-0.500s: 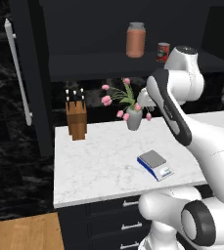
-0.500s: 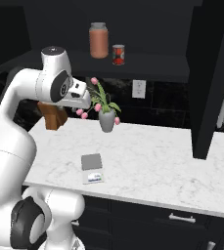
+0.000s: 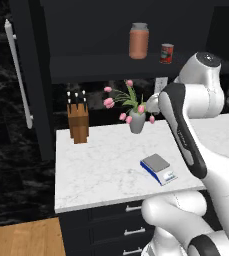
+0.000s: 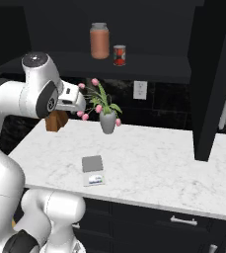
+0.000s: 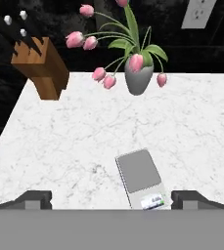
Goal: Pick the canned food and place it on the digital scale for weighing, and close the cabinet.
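White marble counter (image 3: 101, 170) on dark drawer fronts (image 3: 111, 227) with short silver pulls. Backsplash black, veined stone (image 4: 169, 106); white wall outlet (image 4: 139, 90) at 12 o'clock above the counter in the right base view. Wooden knife block (image 3: 78, 122) at counter's 10 o'clock, grey vase of pink tulips (image 3: 136, 120) near centre back. Wood floor (image 3: 26, 239) at 7 o'clock in the left base view. Light dim, even.

Knife block (image 3: 78, 122) and tulip vase (image 3: 136, 122) stand on marble counter (image 3: 101, 170).
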Available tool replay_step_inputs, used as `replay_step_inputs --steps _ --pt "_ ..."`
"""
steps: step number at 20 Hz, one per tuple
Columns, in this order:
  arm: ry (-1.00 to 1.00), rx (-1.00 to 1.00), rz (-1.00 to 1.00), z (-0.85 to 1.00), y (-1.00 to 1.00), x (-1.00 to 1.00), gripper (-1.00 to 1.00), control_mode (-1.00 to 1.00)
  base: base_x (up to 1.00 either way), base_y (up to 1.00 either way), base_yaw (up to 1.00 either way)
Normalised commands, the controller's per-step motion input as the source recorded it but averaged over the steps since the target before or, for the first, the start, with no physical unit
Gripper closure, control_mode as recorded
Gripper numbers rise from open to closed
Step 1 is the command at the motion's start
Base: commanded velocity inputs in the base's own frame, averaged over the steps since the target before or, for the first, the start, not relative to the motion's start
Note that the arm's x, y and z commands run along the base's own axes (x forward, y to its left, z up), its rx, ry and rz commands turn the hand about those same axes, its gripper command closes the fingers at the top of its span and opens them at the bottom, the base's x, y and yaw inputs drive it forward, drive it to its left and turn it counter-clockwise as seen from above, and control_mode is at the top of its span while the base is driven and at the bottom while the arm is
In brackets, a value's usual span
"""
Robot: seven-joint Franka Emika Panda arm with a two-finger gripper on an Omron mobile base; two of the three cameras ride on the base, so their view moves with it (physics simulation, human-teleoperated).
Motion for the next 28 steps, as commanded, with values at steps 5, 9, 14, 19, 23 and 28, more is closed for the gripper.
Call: replay_step_inputs --steps 5,9,14,19,23,28 --pt "-0.23 -0.01 0.0 0.59 0.0 -0.51 -1.0 -1.0 0.0 0.0 0.0" --pt "-0.35 -0.04 0.0 0.55 0.0 -0.18 -1.0 -1.0 0.0 0.0 0.0" --pt "-0.32 -0.01 0.0 0.7 0.0 -0.09 -1.0 -1.0 0.0 0.0 0.0" --pt "-0.18 0.0 0.0 0.48 -0.01 0.06 -1.0 -1.0 0.0 0.0 0.0" --pt "-0.1 0.0 0.0 0.61 -0.01 0.0 -1.0 -1.0 0.0 0.0 0.0" --pt "-0.05 0.0 0.0 0.4 -0.01 0.0 -1.0 -1.0 0.0 0.0 0.0"
